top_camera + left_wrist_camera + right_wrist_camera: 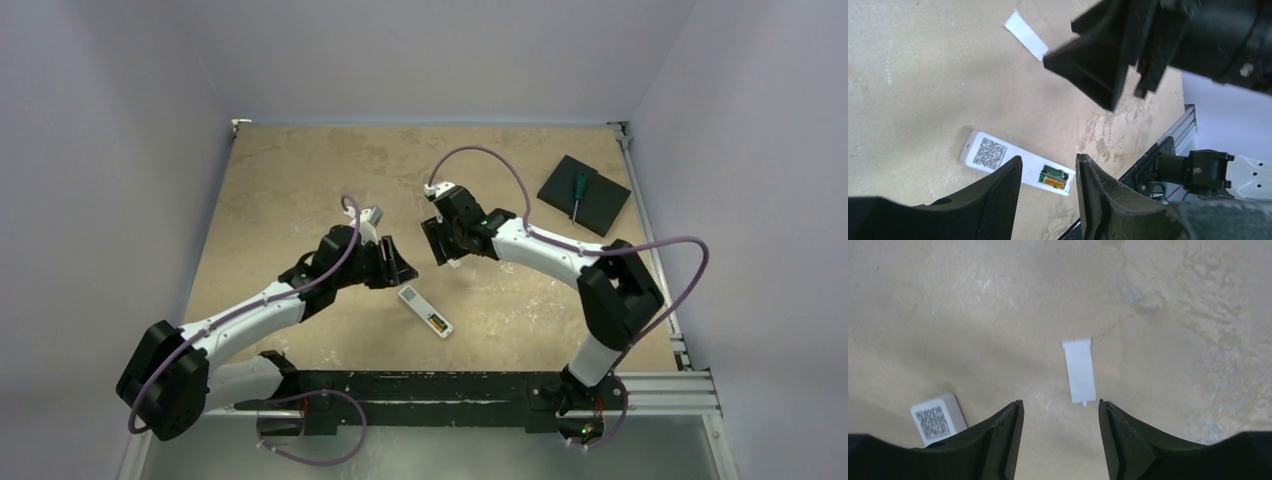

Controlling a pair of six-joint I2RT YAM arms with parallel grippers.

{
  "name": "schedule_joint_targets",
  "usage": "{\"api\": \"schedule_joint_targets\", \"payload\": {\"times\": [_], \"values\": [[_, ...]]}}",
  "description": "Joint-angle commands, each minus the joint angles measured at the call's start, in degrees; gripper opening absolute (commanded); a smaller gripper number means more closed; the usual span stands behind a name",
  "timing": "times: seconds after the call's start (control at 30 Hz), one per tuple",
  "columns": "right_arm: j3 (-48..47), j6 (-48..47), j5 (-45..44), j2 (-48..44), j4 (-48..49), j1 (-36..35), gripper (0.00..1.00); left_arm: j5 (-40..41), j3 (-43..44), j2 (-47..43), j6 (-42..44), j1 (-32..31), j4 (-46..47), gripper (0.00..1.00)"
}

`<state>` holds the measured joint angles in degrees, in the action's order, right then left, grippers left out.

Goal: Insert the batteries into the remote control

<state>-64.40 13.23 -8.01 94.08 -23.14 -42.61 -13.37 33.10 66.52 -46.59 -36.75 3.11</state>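
The white remote control (424, 309) lies on its face on the table, QR label up, with its battery recess (1054, 178) uncovered. In that recess lies a gold-orange battery (1057, 182); what sits beside it is dark and greenish, too small to make out. A white cover plate (1079, 371) lies flat and apart from the remote. My left gripper (1049, 159) hovers over the remote, open and empty. Just short of the cover plate, my right gripper (1059, 404) is open with nothing between its fingers; from above it (438, 244) hangs beyond the remote's far end.
A black square pad (598, 206) with a green-handled screwdriver (578, 190) on it sits at the back right. A metal rail (650, 384) runs along the near edge. Walls close in the table on three sides.
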Motion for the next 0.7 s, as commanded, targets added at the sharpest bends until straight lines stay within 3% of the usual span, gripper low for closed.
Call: {"api": "schedule_joint_targets", "payload": {"times": [0.0,0.3,0.5,0.67], "values": [[-7.9,-2.1,-0.4,6.4,1.9,1.2,0.64,2.6,1.2,-3.0,3.8,0.3,-5.4,0.43],[-18.2,-3.1,3.7,17.5,0.7,5.2,0.63,2.4,-0.3,-5.8,5.0,0.4,-8.2,0.43],[-19.4,-4.2,3.8,20.9,-0.3,5.3,0.62,1.8,-0.5,-5.7,5.5,0.3,-8.1,0.43],[-17.5,-4.6,3.9,21.2,-0.8,5.3,0.51,1.0,-0.6,-4.6,5.5,0.3,-7.3,0.43]]}}
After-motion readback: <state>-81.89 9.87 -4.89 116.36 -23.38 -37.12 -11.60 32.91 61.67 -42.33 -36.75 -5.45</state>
